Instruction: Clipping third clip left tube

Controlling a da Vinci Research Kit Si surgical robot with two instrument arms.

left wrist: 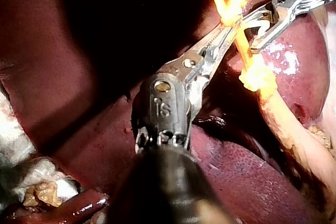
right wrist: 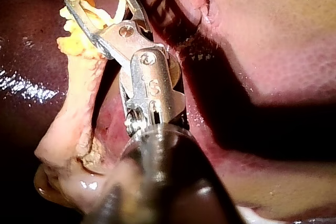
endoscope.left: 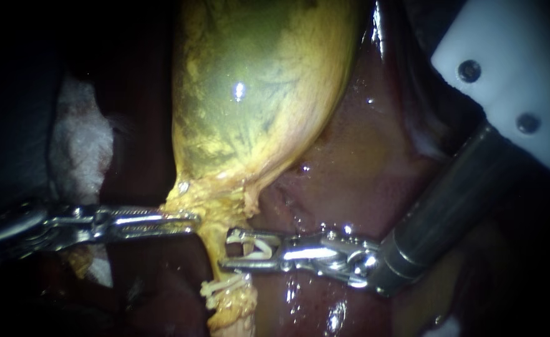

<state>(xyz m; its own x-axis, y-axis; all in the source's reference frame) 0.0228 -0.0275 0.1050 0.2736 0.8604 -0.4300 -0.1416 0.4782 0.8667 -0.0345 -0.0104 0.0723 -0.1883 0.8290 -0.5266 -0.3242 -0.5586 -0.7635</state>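
One-sided hold on the tube (endoscope.left: 231,309). Gripping it narrow-jawed with left instrument (endoscope.left: 191,221) just below gallbladder (endoscope.left: 256,93) (likely to keep it taut and off liver (endoscope.left: 362,175)). Presenting right instrument (endoscope.left: 227,249) opposite, jaws wide, carrying white clip (endoscope.left: 257,248), tube at the mouth of the jaws, apparently not yet deep. Watch for placed clips (endoscope.left: 222,288) just beside one jaw and fatty tags (endoscope.left: 247,200) crowding the gap. Gauze (endoscope.left: 82,143) beside left shaft, well apart.

Left instrument (endoscope.left: 191,219) clamped on gallbladder (endoscope.left: 256,93), right instrument (endoscope.left: 228,248) spread, holding clip (endoscope.left: 259,249)
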